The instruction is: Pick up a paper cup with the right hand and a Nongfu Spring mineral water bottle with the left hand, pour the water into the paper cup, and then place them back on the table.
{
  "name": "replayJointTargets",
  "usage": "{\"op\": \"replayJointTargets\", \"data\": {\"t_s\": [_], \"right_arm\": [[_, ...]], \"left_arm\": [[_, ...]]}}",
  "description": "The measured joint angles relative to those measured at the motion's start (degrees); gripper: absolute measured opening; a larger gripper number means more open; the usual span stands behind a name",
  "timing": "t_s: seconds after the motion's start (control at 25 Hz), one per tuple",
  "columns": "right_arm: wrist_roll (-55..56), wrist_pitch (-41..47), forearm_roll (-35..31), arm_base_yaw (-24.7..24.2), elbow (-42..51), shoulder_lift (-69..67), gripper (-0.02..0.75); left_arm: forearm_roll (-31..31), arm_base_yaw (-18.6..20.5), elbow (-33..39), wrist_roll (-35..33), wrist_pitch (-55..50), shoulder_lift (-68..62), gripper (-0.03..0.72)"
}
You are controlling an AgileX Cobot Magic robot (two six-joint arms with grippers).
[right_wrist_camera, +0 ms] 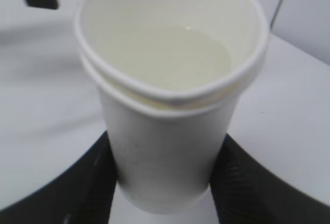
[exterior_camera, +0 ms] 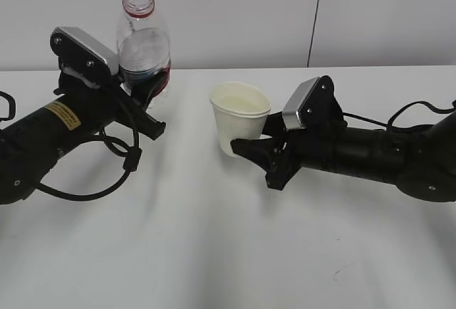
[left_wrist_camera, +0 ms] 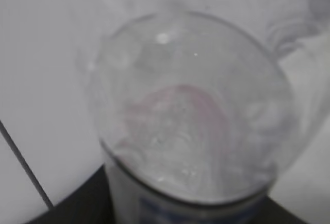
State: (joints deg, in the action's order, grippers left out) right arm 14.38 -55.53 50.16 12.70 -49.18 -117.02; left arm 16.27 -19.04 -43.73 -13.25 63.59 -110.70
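Exterior view: the left hand [exterior_camera: 142, 88] clamps the uncapped Nongfu Spring mineral water bottle [exterior_camera: 144, 42]; to its right, the right hand [exterior_camera: 249, 145] pinches the paper cup [exterior_camera: 239, 117] holding water [right_wrist_camera: 178, 59].

Bright, even, diffuse lighting, soft grey shadows under both arms on the white bench [exterior_camera: 214, 252], exterior view fairly sharp, left wrist view heavily blurred and washed out, bottle [left_wrist_camera: 196, 115] out of focus, right wrist view mildly soft, cup [right_wrist_camera: 170, 146] rim edges slightly smeared

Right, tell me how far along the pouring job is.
Pouring looks done: water sits in the paper cup and the bottle is upright. The left gripper holds the bottle, the right gripper the cup. Left: release both on the table.
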Motion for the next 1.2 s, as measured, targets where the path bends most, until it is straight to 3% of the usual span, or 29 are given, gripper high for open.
{"op": "replayJointTargets", "data": {"t_s": [0.4,0.8,1.2], "right_arm": [[-6.9,0.0,-16.9,0.0,0.0,-1.3,0.38],[-10.2,-2.4,-23.7,0.0,0.0,-5.5,0.38],[-13.7,-5.5,-30.3,0.0,0.0,-10.4,0.38]], "left_arm": [[-0.2,0.0,0.0,9.3,0.0,-4.5,0.277],[-0.4,0.0,0.0,14.2,0.1,-6.9,0.277],[-0.2,0.0,0.0,14.7,0.1,-9.4,0.279]]}}
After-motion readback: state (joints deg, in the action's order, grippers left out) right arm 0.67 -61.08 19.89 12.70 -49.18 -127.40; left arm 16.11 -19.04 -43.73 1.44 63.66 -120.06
